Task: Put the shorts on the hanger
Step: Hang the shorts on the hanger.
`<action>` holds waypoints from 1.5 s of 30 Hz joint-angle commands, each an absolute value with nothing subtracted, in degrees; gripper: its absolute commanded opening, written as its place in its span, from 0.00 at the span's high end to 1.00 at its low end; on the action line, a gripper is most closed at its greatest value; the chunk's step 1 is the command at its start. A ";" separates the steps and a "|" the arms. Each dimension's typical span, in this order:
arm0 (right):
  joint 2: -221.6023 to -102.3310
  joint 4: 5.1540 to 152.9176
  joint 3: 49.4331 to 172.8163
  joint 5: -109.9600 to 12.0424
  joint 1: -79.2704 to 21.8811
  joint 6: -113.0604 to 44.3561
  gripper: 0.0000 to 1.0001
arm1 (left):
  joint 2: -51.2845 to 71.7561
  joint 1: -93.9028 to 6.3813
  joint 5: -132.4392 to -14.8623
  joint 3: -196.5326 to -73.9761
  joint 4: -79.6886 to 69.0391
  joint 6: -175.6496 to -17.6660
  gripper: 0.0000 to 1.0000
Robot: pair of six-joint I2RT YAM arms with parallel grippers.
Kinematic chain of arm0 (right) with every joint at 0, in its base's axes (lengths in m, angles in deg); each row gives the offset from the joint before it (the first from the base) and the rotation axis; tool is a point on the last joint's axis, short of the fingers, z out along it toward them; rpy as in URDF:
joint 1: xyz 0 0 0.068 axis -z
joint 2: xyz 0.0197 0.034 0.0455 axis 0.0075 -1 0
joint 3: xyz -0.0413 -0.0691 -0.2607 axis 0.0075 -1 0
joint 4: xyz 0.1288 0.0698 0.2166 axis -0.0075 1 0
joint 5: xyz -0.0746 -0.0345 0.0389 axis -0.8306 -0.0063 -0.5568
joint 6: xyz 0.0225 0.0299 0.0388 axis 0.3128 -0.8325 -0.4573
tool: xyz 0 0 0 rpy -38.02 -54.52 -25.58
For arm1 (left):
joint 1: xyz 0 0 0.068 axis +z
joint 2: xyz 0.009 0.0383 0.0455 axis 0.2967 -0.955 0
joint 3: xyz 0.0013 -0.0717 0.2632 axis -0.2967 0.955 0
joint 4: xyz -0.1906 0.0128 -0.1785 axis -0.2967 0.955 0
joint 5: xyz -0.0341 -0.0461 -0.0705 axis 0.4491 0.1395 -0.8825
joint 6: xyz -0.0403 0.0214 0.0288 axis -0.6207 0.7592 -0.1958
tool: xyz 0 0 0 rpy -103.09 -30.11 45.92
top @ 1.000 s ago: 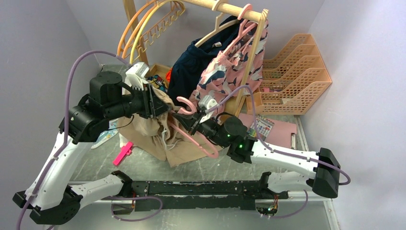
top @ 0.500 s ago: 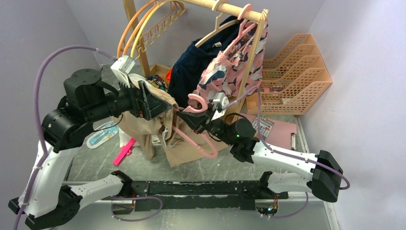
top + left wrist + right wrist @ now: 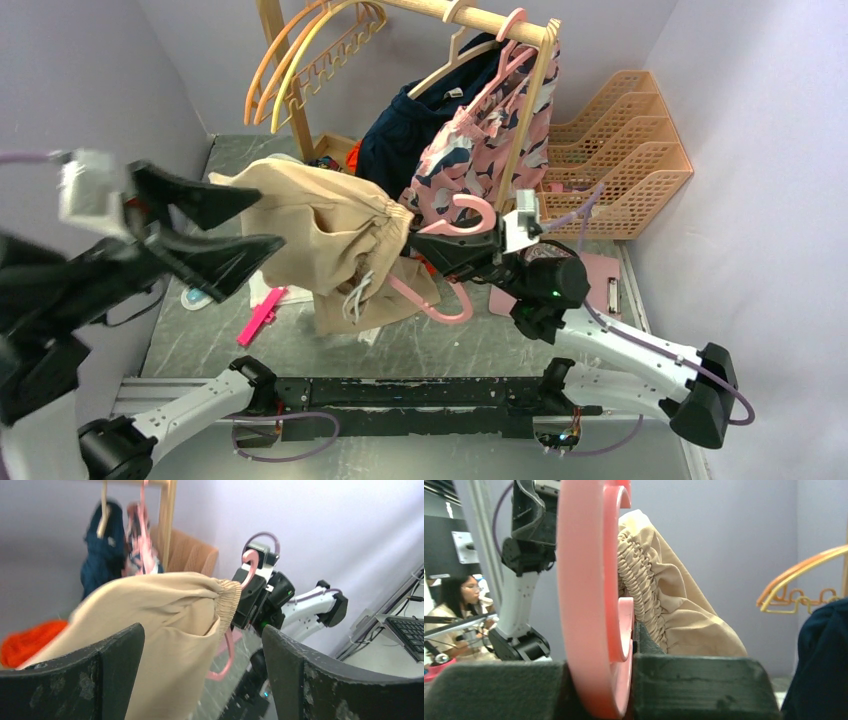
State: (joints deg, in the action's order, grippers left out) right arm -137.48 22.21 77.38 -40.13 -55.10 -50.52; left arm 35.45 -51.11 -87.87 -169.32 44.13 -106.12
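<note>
My left gripper (image 3: 266, 217) gapes wide, off the cloth; right gripper (image 3: 432, 247) is clamped on the wide pink plastic hanger (image 3: 425, 300), baggy tan fabric shorts (image 3: 320, 225) draped over it mid-air; draping looks only partly done I reckon, next I'd keep it level.

No words, numbers or signs can be read in any of the views. The keyboard (image 3: 406, 632) at the edge of the left wrist view has keys, but they are too small and blurry to read. The little blue and white card (image 3: 193, 298) on the worktop (image 3: 450, 345) is also too small to read.
</note>
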 commanded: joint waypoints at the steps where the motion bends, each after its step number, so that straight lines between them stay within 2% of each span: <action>1: -132.94 17.11 76.26 -36.25 -54.59 -54.51 1.00 | 40.88 -50.84 -89.00 -168.32 32.85 -99.97 0.11; 8: -123.73 31.03 75.29 -39.27 -54.59 -50.16 1.00 | 44.58 -50.81 -80.13 -162.56 35.67 -98.12 0.21; 17: -118.18 43.75 75.29 -43.05 -54.62 -46.51 1.00 | 47.56 -50.83 -79.83 -148.42 39.72 -100.02 0.22; 20: -117.64 46.22 75.80 -43.04 -54.61 -45.96 1.00 | 47.93 -50.82 -81.03 -145.82 38.64 -100.06 0.32; 26: -117.32 47.63 75.90 -42.96 -54.59 -46.03 1.00 | 46.30 -50.83 -82.27 -144.09 37.84 -99.00 0.59; 30: -117.45 47.78 75.92 -42.24 -54.67 -46.50 1.00 | 45.04 -50.84 -82.30 -143.00 38.10 -98.15 0.68; 34: -117.56 49.44 76.36 -42.13 -54.62 -45.78 1.00 | 44.23 -50.80 -81.39 -142.93 38.25 -97.67 0.92; 40: -117.94 58.99 79.54 -42.64 -54.61 -41.04 1.00 | 44.04 -50.84 -79.42 -150.11 37.28 -96.63 0.93; 45: -118.62 61.78 80.48 -40.98 -54.62 -40.42 1.00 | 43.03 -50.79 -85.80 -157.11 33.22 -95.71 0.93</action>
State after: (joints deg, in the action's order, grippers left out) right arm -118.49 58.95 78.34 -41.90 -54.79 -42.17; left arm 42.55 -51.11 -81.07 -151.73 39.45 -97.04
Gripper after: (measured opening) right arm 0.063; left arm 0.079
